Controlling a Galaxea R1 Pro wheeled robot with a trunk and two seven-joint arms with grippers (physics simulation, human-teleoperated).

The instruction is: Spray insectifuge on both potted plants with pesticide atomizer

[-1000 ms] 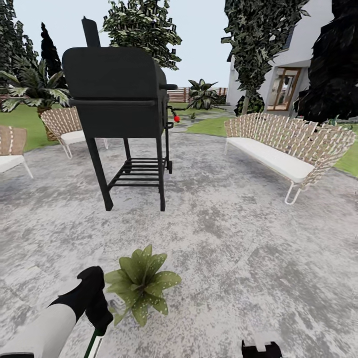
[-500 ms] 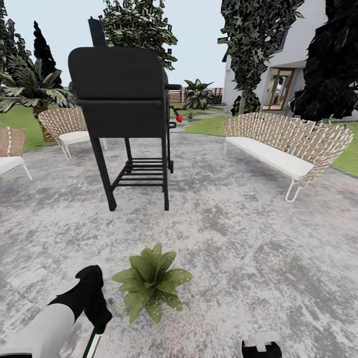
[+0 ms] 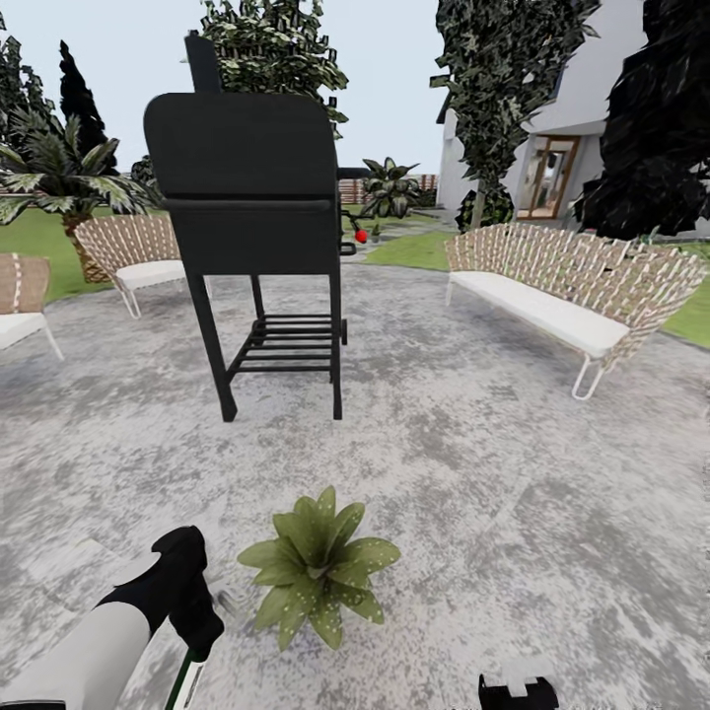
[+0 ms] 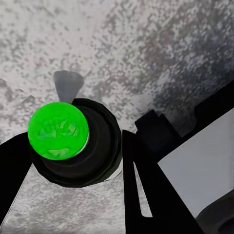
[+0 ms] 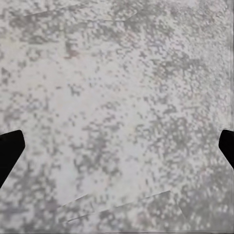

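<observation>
Two black fingers [image 4: 141, 190] of the left gripper [image 4: 73, 161] pinched the pesticide atomizer [image 4: 73, 146], its bright green cap facing the wrist camera above the mottled grey patio [image 4: 146, 48]. From the head camera, the left arm [image 3: 108, 631] reached in at the lower left, white sleeve ending in a black wrist, with a green-and-white stem of the atomizer [image 3: 187, 680] hanging below it. Just beside that arm, one potted plant [image 3: 320, 567], a low rosette of pointed, speckled green leaves, sat on the paving; its pot was hidden under the foliage. The right gripper [image 5: 117, 146] hung over bare stone, its fingertips spread wide at the frame's opposite edges, and its top [image 3: 518, 690] showed at the lower edge of the head view. Farther out, a black barbecue grill [image 3: 251, 197] stood on four legs mid-patio. A woven sofa [image 3: 572, 286] with a white cushion lined the right side, and two matching chairs [image 3: 133, 251] stood at the left. Beyond lay green lawn [image 3: 39, 242], a palm [image 3: 59, 177], dark trees and a white house [image 3: 592, 108].
</observation>
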